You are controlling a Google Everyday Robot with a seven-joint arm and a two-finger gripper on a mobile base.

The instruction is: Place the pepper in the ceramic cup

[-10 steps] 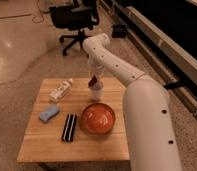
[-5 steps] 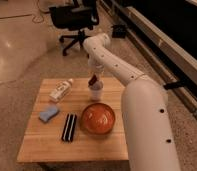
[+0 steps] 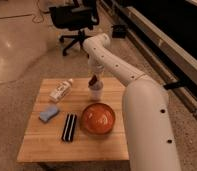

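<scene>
nearest on the counter (image 3: pixel 37 145), well in front of the ceramic cup (image 3: pixel 96 93), sit the orange-red bowl (image 3: pixel 98 119) and a dark striped block (image 3: pixel 69 127); a blue sponge (image 3: pixel 49 114) and a white bottle (image 3: pixel 61 90) lie to the cup's left. directly above the cup hangs the tool (image 3: pixel 93 80), opening to release the pepper (image 3: pixel 93 80), which sits just over the rim. to finish well, keep it centred over the opening while letting go, so the pepper cannot bounce off the rim.
</scene>
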